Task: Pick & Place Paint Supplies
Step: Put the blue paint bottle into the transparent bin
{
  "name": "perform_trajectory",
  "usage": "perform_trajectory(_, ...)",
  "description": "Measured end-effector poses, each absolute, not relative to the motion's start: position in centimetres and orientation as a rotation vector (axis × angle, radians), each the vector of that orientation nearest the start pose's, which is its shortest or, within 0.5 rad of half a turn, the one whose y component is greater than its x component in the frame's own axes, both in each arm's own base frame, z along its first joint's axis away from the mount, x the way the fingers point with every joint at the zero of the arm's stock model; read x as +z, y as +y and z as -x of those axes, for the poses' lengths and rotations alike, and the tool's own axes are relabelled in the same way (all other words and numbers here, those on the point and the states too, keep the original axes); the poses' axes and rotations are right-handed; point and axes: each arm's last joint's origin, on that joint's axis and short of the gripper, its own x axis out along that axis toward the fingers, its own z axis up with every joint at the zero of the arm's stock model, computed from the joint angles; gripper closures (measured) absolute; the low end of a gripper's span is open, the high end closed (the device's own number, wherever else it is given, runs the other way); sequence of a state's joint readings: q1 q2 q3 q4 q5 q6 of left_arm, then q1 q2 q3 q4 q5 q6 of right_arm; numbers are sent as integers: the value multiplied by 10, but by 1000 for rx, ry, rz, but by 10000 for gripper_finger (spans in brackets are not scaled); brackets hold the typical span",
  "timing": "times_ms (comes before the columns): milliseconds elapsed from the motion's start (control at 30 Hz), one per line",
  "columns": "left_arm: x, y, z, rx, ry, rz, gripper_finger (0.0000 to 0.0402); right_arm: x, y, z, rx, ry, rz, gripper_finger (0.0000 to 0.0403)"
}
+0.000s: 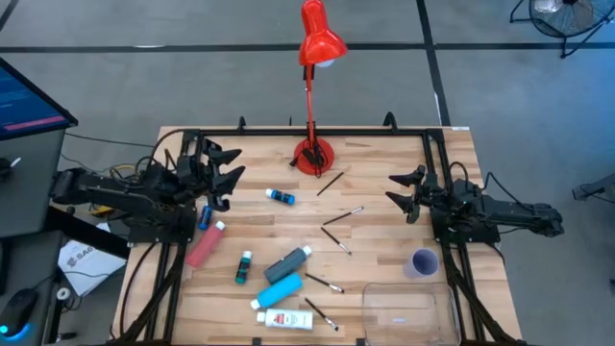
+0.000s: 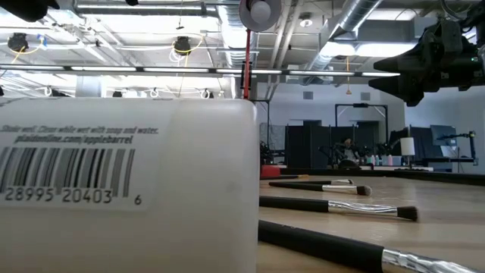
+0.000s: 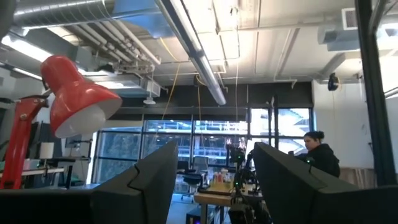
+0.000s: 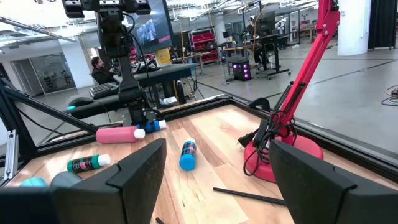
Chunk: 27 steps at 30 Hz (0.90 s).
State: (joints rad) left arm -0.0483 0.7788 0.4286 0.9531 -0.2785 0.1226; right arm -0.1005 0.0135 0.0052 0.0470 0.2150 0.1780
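1. A small blue bottle (image 1: 282, 197) lies on its side at the middle of the surface (image 1: 384, 163).
2. A pink tube (image 1: 205, 244), white-capped, lies tilted near the left edge.
3. A blue bottle (image 1: 205, 216) lies just beside the pink tube's cap.
4. A small green bottle (image 1: 244, 267) lies right of the pink tube.
5. A grey-teal tube (image 1: 288, 262) and a bright blue tube (image 1: 280, 289) lie side by side, both slanted.
6. A white tube (image 1: 282, 318) lies near the front edge.
7. Thin dark brushes lie scattered: one (image 1: 331, 183) farthest back, one (image 1: 343, 215) mid-surface, one (image 1: 335, 240) beside it, one (image 1: 324, 282) and one (image 1: 321, 313) towards the front.
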Motion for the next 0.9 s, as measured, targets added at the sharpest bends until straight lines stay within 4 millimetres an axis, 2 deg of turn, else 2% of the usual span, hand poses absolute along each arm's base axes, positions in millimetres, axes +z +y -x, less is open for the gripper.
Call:
perform_trajectory(67,315,0,-162,240,-582,-26,198,172,-16,-96,-308,-102,-195,127)
perform_trajectory(300,317,-3,-161,158,-607,-50,198,215,-17,-82,-280,-589,-268,127)
perform_trajectory(467,317,-3,-161,149,-609,-52,198,230,-15,-71,-238,-777,-302,127)
perform_trajectory(633,317,-3,-161,139,-611,-34,198,238,-15,-76,-194,-764,-386,127)
perform_trajectory(800,317,-3,-161,135,-609,-21,198,234,-18,-104,-207,-574,-427,127)
perform_trajectory(900,317,-4,-161,104,-613,7,198,231,-21,-129,-244,-414,-428,127)
